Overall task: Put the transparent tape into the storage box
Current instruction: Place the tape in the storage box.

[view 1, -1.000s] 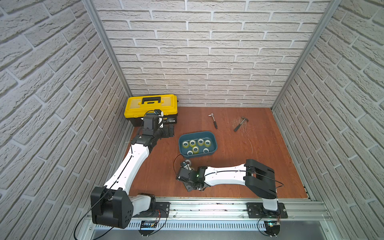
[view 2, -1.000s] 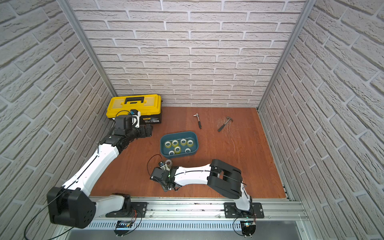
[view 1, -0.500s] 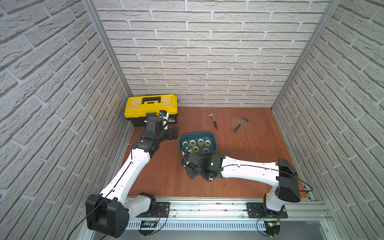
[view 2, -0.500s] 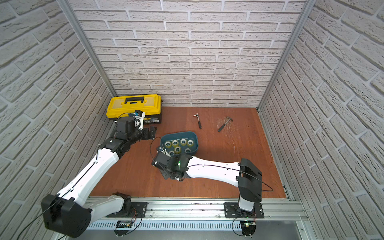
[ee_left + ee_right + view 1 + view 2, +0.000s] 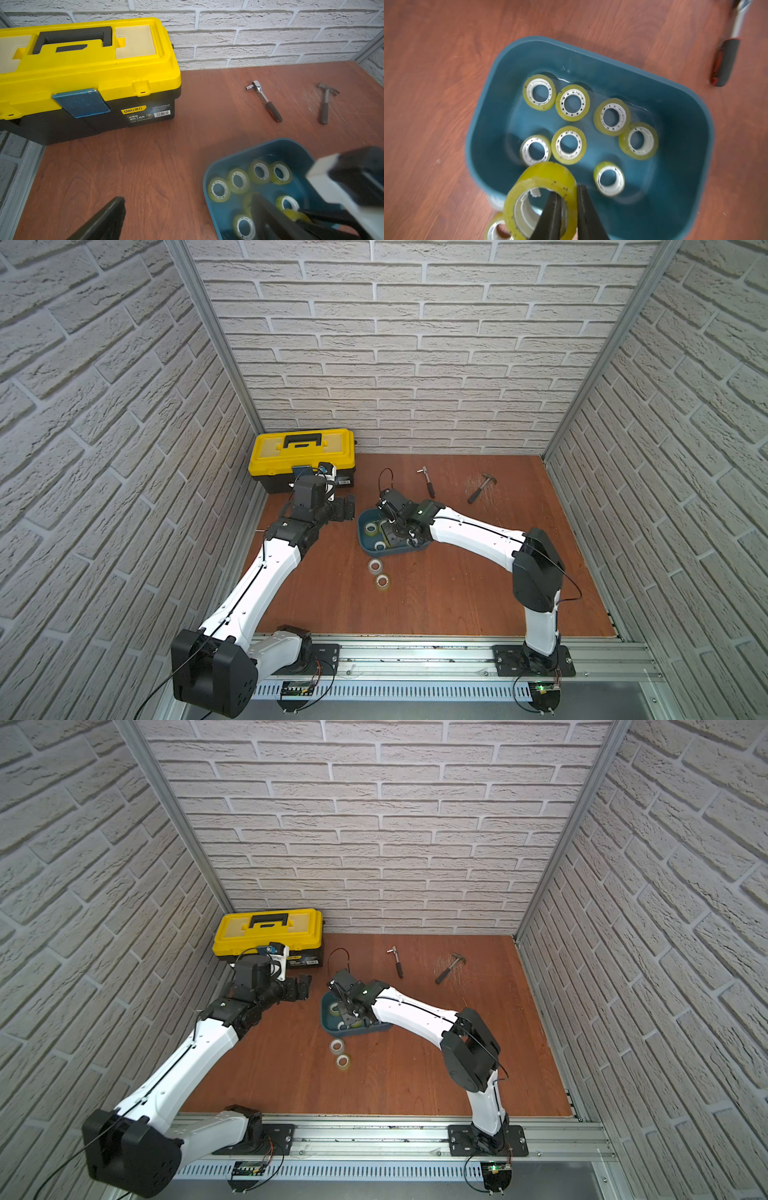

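Transparent tape (image 5: 542, 197): one roll, on edge, pinched through its wall by the right gripper (image 5: 568, 193), one finger inside the core. It hangs over the storage box (image 5: 685, 128), at the rim facing two loose rolls (image 5: 375, 565) on the table (image 5: 457, 593). Seven rolls (image 5: 569, 145) lie flat inside. Left gripper (image 5: 187, 218) is spread wide and empty, just beside the box. Toolbox (image 5: 303, 448), ratchet (image 5: 428, 483) and hammer (image 5: 480, 490) lie behind. Bare table to the right and front.

storage box (image 5: 685, 108) crowded, one end seemingly free
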You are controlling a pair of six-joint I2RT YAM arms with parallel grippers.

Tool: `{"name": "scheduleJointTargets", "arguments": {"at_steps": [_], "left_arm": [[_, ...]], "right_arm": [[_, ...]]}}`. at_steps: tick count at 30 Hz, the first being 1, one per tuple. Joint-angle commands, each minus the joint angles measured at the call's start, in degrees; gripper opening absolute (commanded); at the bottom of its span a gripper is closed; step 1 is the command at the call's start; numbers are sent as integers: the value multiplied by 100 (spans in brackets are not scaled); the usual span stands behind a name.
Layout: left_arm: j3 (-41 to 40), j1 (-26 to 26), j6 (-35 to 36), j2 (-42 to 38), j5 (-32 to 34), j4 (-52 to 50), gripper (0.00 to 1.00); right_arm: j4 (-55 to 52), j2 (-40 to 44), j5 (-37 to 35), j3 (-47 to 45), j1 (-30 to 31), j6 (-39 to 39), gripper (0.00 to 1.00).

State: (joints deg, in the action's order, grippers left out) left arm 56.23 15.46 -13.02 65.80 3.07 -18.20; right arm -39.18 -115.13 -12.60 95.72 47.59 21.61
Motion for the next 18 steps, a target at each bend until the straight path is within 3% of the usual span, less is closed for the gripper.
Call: {"name": "scheduleJointTargets", "arguments": {"at_steps": [1, 10, 14, 18], "left_arm": [[-41, 23, 80, -82, 140, 229, 98], [-27, 33, 123, -11, 183, 221, 98], [-14, 31, 102, -1, 203, 220, 98], [-24, 2, 52, -2, 181, 255, 98]], "right_arm": [[-55, -373, 216, 267, -125, -155, 11], [138, -832, 407, 229, -311, 63, 12], [279, -731, 766, 93, -339, 48, 35], [303, -489, 709, -15, -335, 50, 46]]}}
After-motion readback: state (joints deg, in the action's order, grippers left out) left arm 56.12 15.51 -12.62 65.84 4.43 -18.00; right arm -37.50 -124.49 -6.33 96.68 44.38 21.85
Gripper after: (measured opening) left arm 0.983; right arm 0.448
